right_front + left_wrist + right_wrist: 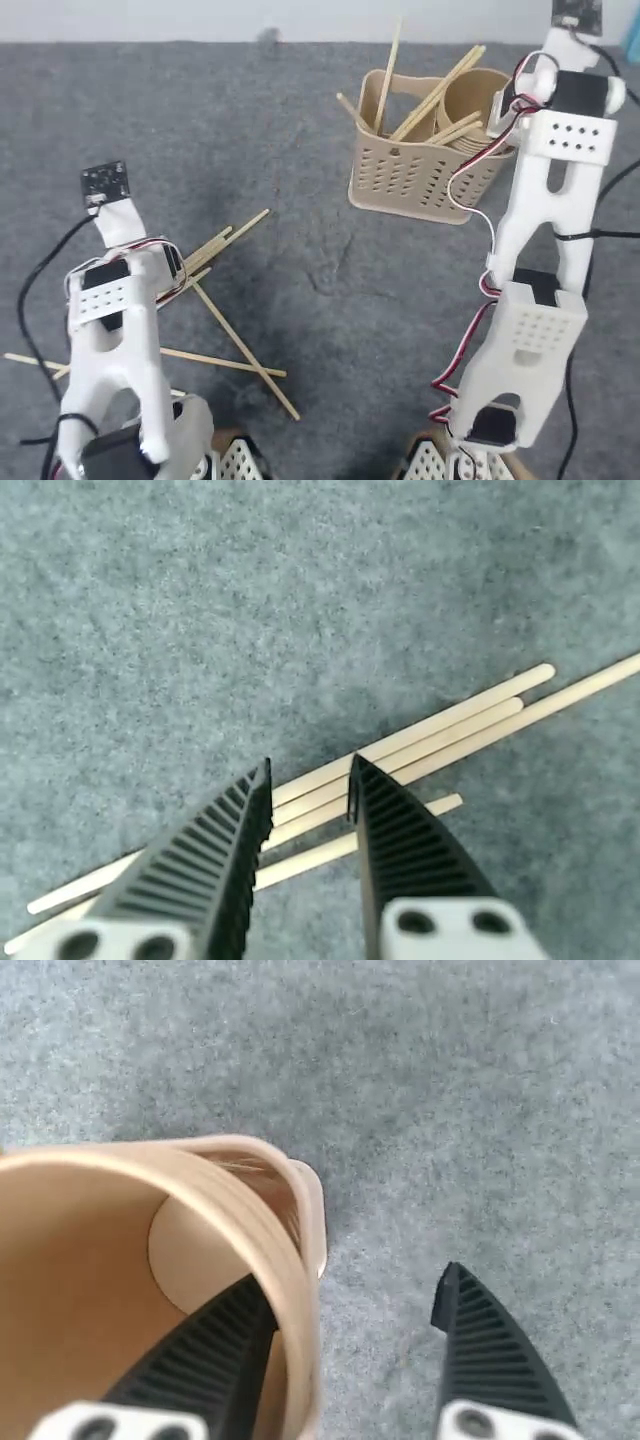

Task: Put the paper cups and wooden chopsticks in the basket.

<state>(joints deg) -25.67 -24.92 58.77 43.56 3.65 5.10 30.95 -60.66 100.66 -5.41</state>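
A tan perforated basket (405, 175) stands at the back right, holding several wooden chopsticks (440, 90) and paper cups (478, 100). My right arm (545, 200) rises at its right side. My right gripper (350, 1295) is open, with one finger inside a paper cup (100, 1290) just behind its rim and the other outside over the carpet. A bundle of loose chopsticks (440, 730) lies on the grey carpet. My left gripper (310, 770) hangs open just above them, with the bundle running across under both fingers. More chopsticks (245, 350) lie crossed beside my left arm (120, 300).
Grey carpet (300, 120) covers the table, with open room between the arms and left of the basket. A pale strip (200, 20) runs along the far edge. Both arm bases sit at the near edge.
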